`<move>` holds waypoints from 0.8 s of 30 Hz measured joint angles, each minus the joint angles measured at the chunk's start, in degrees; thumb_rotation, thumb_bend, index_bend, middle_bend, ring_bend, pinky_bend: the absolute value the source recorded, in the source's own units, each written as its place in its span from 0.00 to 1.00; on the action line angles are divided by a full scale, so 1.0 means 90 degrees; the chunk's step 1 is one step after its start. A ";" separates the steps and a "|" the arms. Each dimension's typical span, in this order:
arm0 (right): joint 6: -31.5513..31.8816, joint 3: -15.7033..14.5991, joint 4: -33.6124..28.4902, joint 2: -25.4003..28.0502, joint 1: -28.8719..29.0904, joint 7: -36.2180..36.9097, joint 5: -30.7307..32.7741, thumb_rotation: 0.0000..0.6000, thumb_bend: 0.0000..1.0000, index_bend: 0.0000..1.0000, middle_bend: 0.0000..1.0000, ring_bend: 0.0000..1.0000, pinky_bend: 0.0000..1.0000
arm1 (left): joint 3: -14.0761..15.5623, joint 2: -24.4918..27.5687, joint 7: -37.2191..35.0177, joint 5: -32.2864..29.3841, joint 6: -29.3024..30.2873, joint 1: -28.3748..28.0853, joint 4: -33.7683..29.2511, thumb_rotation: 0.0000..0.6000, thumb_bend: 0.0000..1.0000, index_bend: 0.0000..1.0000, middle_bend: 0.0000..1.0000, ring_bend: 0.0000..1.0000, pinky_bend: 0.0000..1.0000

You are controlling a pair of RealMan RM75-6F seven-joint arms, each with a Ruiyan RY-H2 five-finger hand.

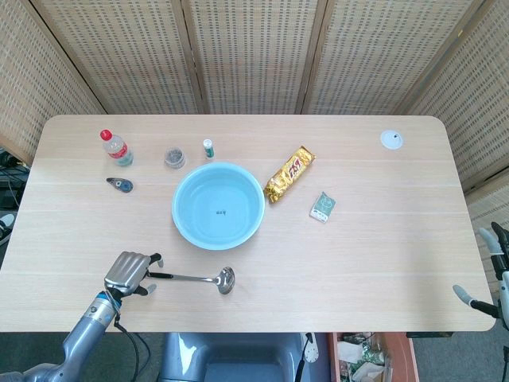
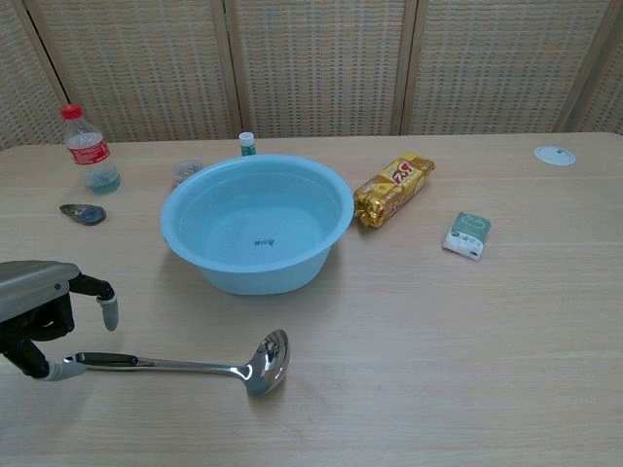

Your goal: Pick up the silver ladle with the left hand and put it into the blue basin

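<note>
The silver ladle (image 1: pixel 191 278) lies flat on the table in front of the blue basin (image 1: pixel 191 199), its black-gripped handle pointing left and its bowl to the right. In the chest view the ladle (image 2: pixel 185 366) lies just before the basin (image 2: pixel 253 277), which holds some water. My left hand (image 1: pixel 130 271) sits over the handle's left end. In the chest view the left hand (image 2: pixel 39 306) has its fingers curved downward and apart, one fingertip touching the handle's tip, with no grip closed around it. My right hand (image 1: pixel 499 263) hangs off the table's right edge, fingers spread, holding nothing.
A red-capped bottle (image 1: pixel 116 148), a small dark object (image 1: pixel 119 185), a small jar (image 1: pixel 175 157) and a green-capped vial (image 1: pixel 207 147) stand behind and left of the basin. A gold snack pack (image 1: pixel 289 173), a green-white packet (image 1: pixel 323 206) and a white disc (image 1: pixel 390 140) lie to the right.
</note>
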 measured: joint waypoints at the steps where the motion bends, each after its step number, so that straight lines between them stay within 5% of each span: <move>1: -0.0001 -0.0001 0.0000 0.0004 0.0000 0.0004 -0.0001 1.00 0.00 0.00 0.00 0.00 0.00 | 0.0004 -0.0021 0.0033 -0.0015 -0.0001 -0.0014 0.0015 1.00 0.29 0.42 1.00 0.99 1.00; 24: -0.0089 -0.0020 0.0001 0.0049 0.0032 0.0093 -0.0002 1.00 0.00 0.00 0.00 0.00 0.00 | 0.0052 -0.0681 0.0282 -0.0264 -0.0038 -0.0249 0.0773 1.00 0.34 0.46 1.00 0.99 1.00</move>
